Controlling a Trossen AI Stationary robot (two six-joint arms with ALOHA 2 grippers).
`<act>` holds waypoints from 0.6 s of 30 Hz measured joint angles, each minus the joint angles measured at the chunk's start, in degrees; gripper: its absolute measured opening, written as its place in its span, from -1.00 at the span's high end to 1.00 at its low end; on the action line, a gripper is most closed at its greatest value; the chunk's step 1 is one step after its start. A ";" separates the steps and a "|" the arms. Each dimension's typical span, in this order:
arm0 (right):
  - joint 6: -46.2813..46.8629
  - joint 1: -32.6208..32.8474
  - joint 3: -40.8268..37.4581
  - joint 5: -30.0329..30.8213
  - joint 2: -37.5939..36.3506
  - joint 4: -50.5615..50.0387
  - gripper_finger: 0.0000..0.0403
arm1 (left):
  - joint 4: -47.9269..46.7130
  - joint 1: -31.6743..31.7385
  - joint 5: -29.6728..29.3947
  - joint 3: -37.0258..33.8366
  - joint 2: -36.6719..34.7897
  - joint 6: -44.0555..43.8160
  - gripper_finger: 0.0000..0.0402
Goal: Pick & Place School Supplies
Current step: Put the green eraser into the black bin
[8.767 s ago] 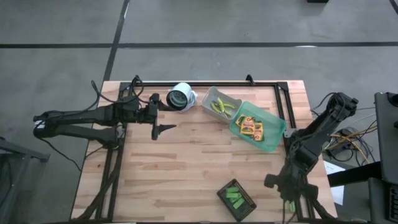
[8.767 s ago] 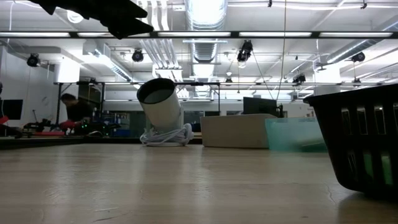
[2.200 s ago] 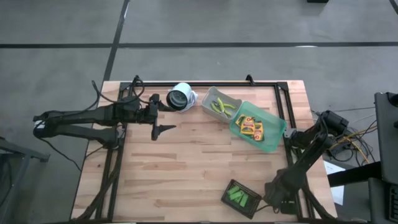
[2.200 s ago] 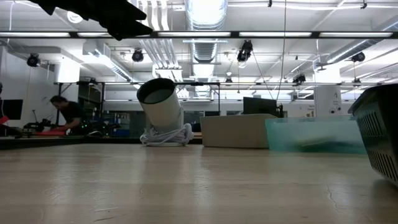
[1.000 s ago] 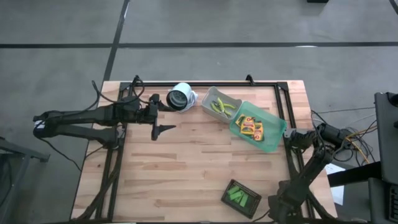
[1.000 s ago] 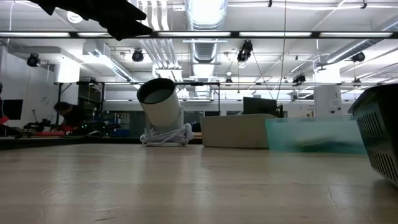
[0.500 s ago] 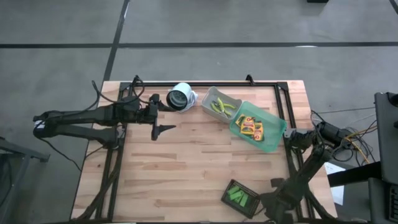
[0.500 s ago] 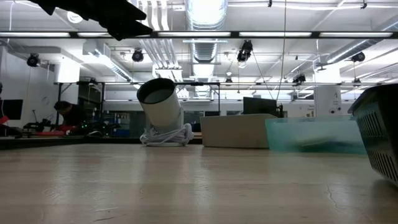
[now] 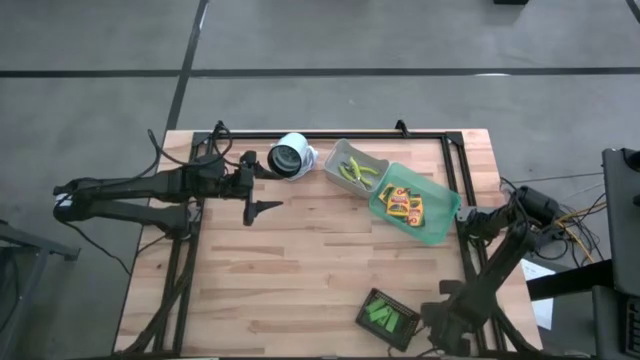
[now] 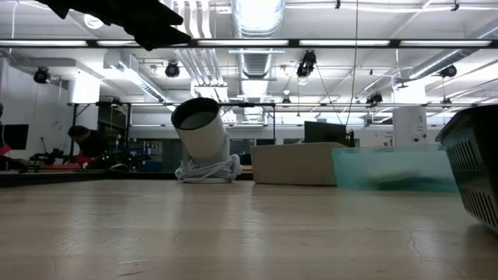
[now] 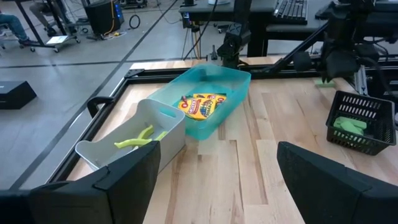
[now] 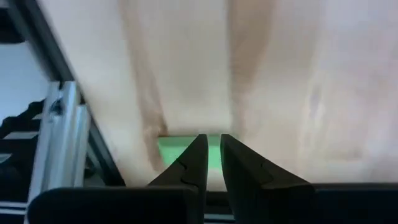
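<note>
Yellow packs [image 9: 405, 204] lie in the green bin [image 9: 440, 228]. Yellow-handled scissors [image 9: 357, 172] lie in the grey bin [image 9: 334, 158]. Bright green blocks [image 9: 383, 316] fill the dark tray [image 9: 361, 311] near the table's front right. One more green block [image 12: 174, 152] lies flat on the wood by the right rail. My right gripper [image 9: 442, 326] is shut and points steeply down, just above that block. My left gripper [image 9: 252, 208] hovers open at the far left, holding nothing. My right gripper's shut fingertips [image 12: 200, 146] stand right over the loose green block [image 11: 326, 81], coming from above. The fingers hide the spot, so I cannot tell whether they touch it. The block lies flat on the table.
A white cylinder camera [image 9: 290, 157] with a coiled cable stands at the far edge, left of the grey bin. Black rails [image 9: 462, 190] run along the table's far and right sides. Bare wood [image 9: 300, 270] spans the middle.
My right arm has lowered and its wrist has tipped, with the gripper shifting slightly toward the dark tray and staying shut. The tray has shifted a little to the right; the bins and my left arm have kept still.
</note>
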 joint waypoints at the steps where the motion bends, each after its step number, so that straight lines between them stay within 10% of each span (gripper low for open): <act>1: 0.29 0.02 -0.10 -0.08 -0.46 -0.64 0.79 | 0.00 0.00 -0.01 -0.02 0.01 0.00 -0.63; 18: -0.36 4.15 -0.59 -6.31 1.35 1.87 0.79 | 0.00 0.00 0.01 -0.02 0.01 0.00 -0.63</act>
